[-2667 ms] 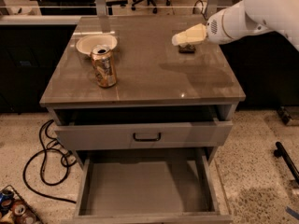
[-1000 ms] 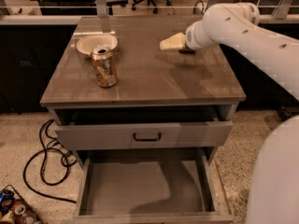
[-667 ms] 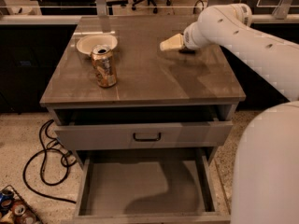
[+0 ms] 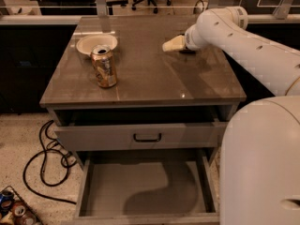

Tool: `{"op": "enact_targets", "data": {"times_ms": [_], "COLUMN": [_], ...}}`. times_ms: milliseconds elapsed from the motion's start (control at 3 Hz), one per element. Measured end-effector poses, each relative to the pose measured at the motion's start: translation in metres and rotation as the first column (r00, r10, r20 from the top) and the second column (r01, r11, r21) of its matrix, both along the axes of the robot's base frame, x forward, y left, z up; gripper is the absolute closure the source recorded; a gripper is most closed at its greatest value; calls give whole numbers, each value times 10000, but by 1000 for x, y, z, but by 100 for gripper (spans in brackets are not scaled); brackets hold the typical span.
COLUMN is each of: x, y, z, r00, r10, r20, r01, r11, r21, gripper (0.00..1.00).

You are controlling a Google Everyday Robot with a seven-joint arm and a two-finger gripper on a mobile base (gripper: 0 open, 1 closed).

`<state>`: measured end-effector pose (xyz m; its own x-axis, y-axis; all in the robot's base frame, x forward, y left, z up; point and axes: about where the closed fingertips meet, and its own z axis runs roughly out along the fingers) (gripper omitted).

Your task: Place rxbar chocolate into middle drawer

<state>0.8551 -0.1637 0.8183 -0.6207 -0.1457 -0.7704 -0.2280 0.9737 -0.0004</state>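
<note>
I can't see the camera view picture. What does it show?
A white robot arm reaches over a grey cabinet top, its gripper over the back right part. A gold drink can and a white bowl stand on the left; below, the middle drawer is pulled open.

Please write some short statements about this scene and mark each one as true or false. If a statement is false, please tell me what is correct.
1. The gold can stands upright on the table top. True.
2. The gripper is down in the middle drawer. False: it is over the far right part of the table top, on an arm that reaches in from the right.
3. A pale bowl sits behind the can. True.
4. The can lies in the middle drawer. False: it is on the table top, and the drawer floor shows only a shadow.
5. The drawer front with the black handle is pulled out further than the middle drawer. False: the middle drawer, below it, is out much further.
</note>
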Motion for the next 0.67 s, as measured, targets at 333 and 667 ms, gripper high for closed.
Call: {"op": "enact_targets", "data": {"times_ms": [333, 667], "x": [11, 11], "y": [-2, 0], "z": [-8, -10], "r00": [9998, 9998], "r10": [-207, -183], "r20": [0, -26], "r01": [207, 183], "r11": [9995, 9996], "r21": [232, 227], "gripper": [19, 41]}}
